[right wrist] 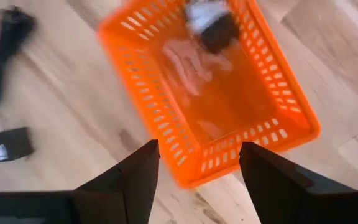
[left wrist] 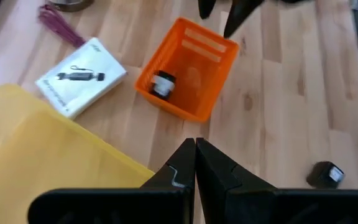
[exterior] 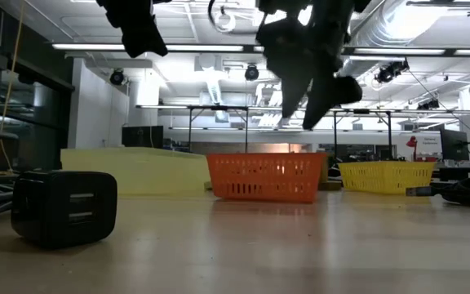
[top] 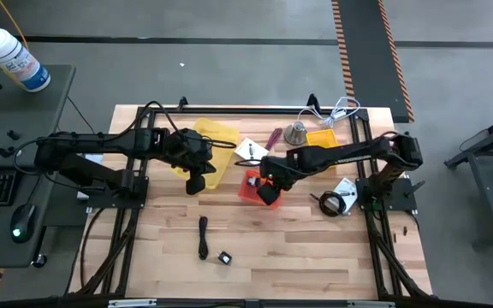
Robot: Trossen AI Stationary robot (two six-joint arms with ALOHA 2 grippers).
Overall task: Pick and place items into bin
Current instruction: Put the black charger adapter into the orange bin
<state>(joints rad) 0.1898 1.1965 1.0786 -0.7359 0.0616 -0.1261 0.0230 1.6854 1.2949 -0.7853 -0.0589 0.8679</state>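
The orange mesh bin stands mid-table, with one black-and-white cube lying inside it. My right gripper hovers open just above the bin's near rim, holding nothing. My left gripper hangs shut in the air to the bin's left, over the edge of a yellow tray. A black cable and a second cube lie on the wood nearer the front edge. A white card and a maroon bundled cord lie beyond the bin.
A silver bell-shaped object and a small yellow basket sit at the far side. A coiled black cable and another white card lie by the right arm's base. Bare wood stretches along the near edge.
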